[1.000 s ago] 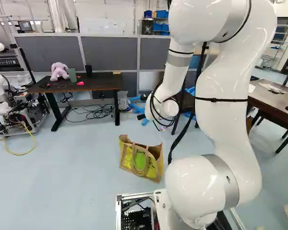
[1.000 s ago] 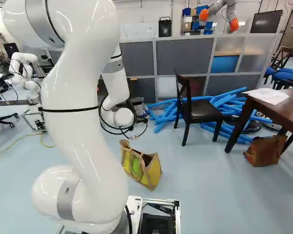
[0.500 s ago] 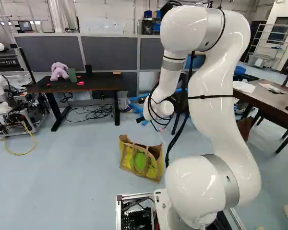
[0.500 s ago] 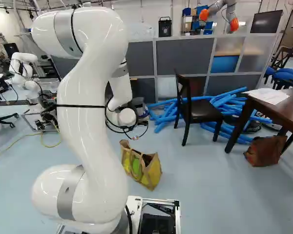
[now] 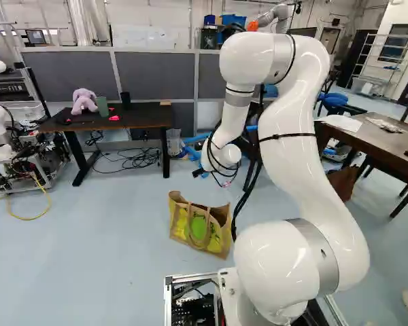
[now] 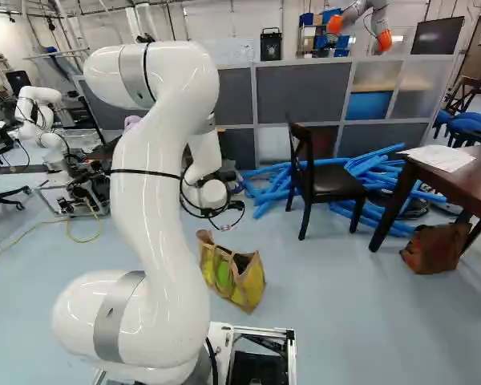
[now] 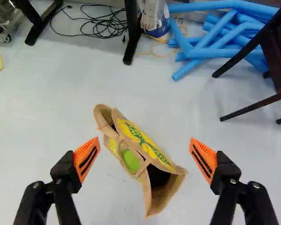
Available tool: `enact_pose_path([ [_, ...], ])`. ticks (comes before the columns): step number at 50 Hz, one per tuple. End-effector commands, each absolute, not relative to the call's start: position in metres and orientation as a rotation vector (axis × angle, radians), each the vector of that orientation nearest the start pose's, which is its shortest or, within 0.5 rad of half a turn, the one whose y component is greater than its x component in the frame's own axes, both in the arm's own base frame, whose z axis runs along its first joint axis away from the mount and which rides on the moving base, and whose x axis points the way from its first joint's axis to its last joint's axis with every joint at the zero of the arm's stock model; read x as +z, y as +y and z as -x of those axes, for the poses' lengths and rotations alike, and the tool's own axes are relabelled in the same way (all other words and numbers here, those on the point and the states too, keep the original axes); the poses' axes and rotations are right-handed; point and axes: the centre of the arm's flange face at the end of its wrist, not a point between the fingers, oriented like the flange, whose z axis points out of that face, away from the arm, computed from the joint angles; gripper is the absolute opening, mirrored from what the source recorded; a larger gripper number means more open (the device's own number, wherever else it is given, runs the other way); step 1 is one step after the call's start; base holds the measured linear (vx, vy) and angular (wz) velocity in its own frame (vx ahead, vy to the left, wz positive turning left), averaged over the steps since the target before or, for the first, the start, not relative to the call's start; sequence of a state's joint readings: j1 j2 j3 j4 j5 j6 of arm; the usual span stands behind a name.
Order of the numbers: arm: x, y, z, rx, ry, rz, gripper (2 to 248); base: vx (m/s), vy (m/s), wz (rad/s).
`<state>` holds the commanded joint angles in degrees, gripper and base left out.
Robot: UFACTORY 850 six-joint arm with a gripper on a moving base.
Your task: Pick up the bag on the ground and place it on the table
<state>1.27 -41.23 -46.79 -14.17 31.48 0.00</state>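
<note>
Nearest side of the yellow-and-tan bag (image 5: 218, 234): arm's lowest joint (image 5: 285, 268), right of it in the left base view, left of it in the right base view. Base views don't show the fingers clearly; wrist view does. Gripper (image 7: 145, 157) above the bag, jaws wide apart, nothing clamped, one orange pad out past each side of the bag, no contact seen.

Bag itself: on the floor (image 5: 109, 251), upright, mouth open, tan handle (image 5: 207, 234) hanging down its side.

Progress: early, approach stage. Done: gripper roughly lined up over the bag, opened. Left: lower, close on handle or rim, lift, carry to a table, set down, let go. Pick not made, place not started.

Beyond the bag, off to its right: black chair (image 6: 333, 184), blue tubes (image 6: 268, 192) past and beside it. Farther right of the bag: brown table (image 6: 473, 188) with papers (image 6: 439, 158), plus a brown bag-like item (image 6: 434, 250) on the floor by its legs; likely not the target, given where the gripper is.

Beyond the bag to its left: dark desk (image 5: 143, 117), pink plush toy (image 5: 84, 100) on it. Either could be the goal, can't tell which. Farthest past the bag: grey partition (image 6: 297, 100).
</note>
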Motion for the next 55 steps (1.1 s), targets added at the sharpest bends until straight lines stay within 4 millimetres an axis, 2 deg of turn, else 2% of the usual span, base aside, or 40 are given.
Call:
enact_pose_path([
  [55,0.085,0.04,-0.549,-0.695,-0.465,2.978,247,0.0,0.0,0.0],
])
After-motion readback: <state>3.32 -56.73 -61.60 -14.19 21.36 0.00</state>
